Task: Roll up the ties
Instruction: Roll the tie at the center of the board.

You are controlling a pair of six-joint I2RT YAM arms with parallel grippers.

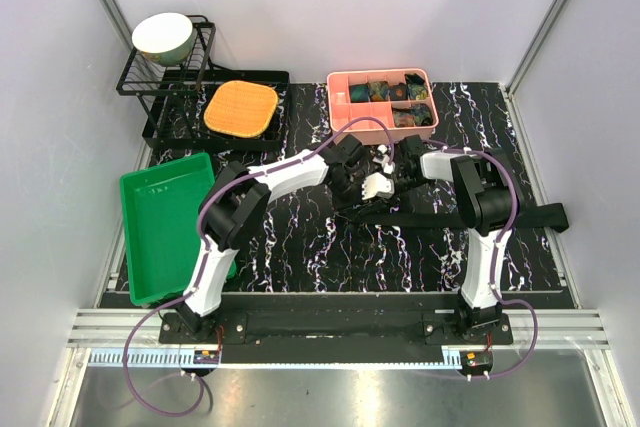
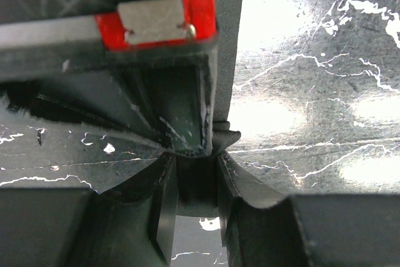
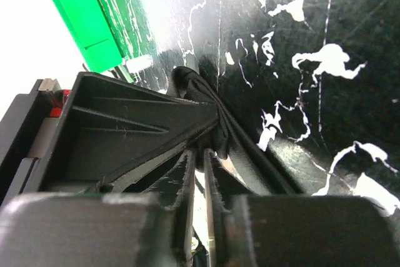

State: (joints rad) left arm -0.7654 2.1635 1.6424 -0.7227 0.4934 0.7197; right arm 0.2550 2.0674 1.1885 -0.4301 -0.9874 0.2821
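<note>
With the left gripper [image 1: 350, 185] clamped on the end of the black tie [image 1: 505, 215] at mid-table and the right gripper [image 1: 393, 179] pinching it just beside, the tail lying flat rightward, rolling looks barely started, so the next move is to turn that end over tightly.

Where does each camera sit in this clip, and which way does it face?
Top external: above and behind the bases, looking down on the table; both arms show, meeting over the tie.
Left wrist: on the left arm, looking down past the left gripper, shut on the tie.
Right wrist: on the right arm, looking low across the table past the right gripper, pinching the tie, toward the green tray.
Shared: all show the tie; top and right wrist share the tray.
</note>
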